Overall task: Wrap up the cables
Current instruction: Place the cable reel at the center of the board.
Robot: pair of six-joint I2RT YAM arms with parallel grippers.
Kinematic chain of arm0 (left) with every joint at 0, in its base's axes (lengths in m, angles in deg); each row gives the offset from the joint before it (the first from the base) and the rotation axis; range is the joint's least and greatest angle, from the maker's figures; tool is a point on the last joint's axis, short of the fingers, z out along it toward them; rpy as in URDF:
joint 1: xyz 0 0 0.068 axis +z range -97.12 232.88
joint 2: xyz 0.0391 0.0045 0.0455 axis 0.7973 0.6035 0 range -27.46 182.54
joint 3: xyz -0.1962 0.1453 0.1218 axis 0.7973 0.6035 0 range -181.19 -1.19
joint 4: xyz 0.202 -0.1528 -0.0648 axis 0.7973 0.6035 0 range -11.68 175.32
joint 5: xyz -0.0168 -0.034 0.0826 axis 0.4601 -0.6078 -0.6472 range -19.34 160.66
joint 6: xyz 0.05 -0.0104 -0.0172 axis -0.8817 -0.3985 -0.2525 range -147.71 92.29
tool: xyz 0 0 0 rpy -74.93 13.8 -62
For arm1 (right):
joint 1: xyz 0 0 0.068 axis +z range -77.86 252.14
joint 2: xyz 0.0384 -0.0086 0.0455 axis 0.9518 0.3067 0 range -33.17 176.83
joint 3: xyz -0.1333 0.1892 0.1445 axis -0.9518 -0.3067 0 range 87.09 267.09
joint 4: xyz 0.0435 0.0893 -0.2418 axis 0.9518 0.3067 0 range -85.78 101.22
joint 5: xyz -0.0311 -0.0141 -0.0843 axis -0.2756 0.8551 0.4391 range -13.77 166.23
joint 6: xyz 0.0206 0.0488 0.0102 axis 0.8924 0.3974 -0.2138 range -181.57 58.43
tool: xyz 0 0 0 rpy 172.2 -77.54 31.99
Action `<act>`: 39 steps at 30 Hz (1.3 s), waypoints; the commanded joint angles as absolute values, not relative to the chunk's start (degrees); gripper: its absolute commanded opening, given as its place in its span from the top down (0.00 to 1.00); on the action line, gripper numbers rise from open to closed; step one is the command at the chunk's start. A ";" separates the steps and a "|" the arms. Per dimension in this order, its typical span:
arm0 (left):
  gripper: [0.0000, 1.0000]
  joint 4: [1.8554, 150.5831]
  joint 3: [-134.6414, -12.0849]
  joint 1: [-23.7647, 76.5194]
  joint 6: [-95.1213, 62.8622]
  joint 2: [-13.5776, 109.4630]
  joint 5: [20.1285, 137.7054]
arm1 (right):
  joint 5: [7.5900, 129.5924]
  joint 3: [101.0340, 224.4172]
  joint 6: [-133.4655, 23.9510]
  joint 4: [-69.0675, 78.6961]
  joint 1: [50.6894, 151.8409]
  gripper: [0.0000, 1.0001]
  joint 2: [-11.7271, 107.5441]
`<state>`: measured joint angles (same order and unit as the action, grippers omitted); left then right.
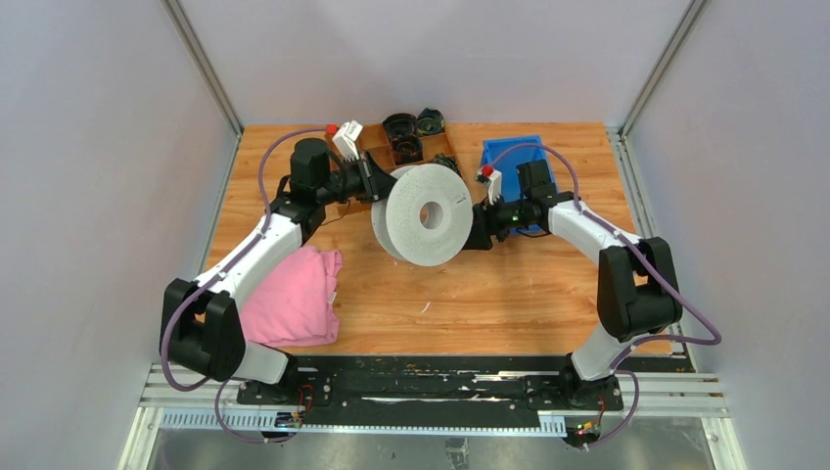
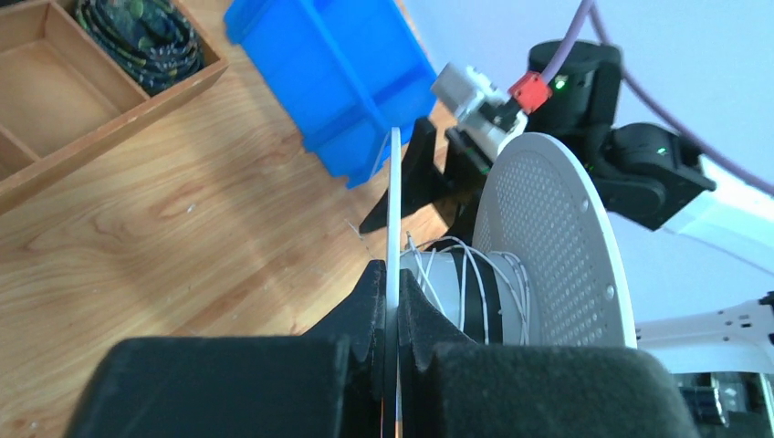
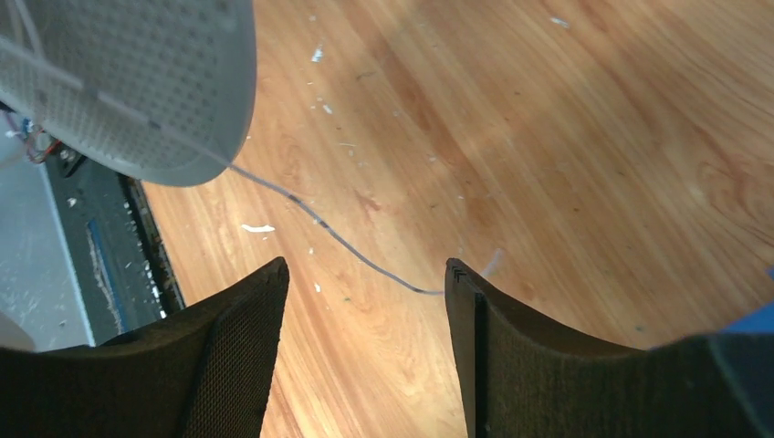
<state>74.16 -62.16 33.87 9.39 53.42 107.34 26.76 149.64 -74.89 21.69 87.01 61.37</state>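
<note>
Left wrist view is showing the left end effector (image 2: 391,306) clamping its black fingers together on the thin rim of the near flange of the white perforated plastic spool (image 2: 548,246). The thin white-grey cable (image 2: 467,290) is lying just beyond those fingers. It is winding in loose turns round the spool's hub between the two flanges, each turn running across the hub's axis. In the right wrist view the right end effector (image 3: 365,278) is hanging with its fingers apart just beside the spool's other flange, over the wooden bench (image 3: 566,137). A single free strand of the cable is leaving that flange's rim and stretching in a shallow diagonal to the inner tip of one finger. I cannot tell whether it is touching that finger. In the top external view the spool is held up in the air by the left end effector, tilted with one flange facing the camera.
</note>
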 commanded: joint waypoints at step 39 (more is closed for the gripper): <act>0.98 42.49 -40.66 32.82 37.24 63.69 89.31 | 24.62 137.19 -49.63 2.94 88.87 0.99 65.48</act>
